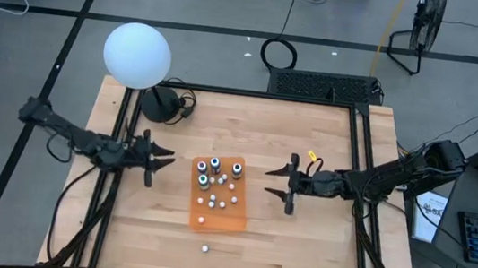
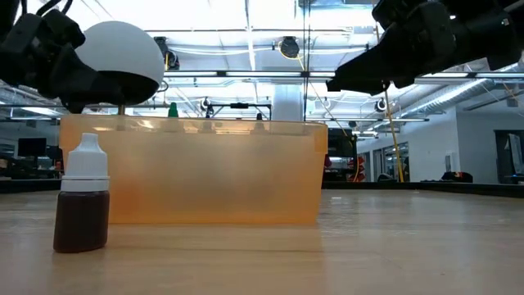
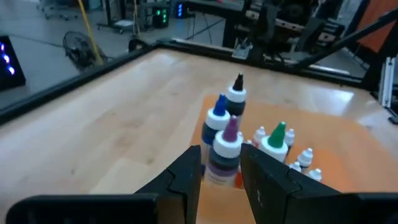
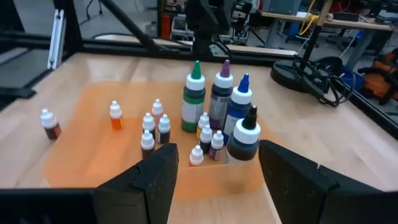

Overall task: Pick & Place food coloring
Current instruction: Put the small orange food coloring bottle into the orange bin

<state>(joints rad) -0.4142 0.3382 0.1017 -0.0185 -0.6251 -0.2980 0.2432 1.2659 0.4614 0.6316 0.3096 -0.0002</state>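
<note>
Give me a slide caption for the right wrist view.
Right gripper open before an orange tray of food coloring bottles, one brown bottle outside it.

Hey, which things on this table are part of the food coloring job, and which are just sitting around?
Job: bottles in the orange tray; orange tray; lone brown bottle on the wood; left gripper; right gripper, both open.

Lying about: white globe; yellow tag; floor fan.

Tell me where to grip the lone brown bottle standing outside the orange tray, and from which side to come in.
Grip the brown bottle around its straight body, just below the white cap, coming from above with fingers either side. It stands upright and alone on the table, apart from the orange tray, so nothing seems to block either side. The cap's narrow tip would likely slip.
</note>
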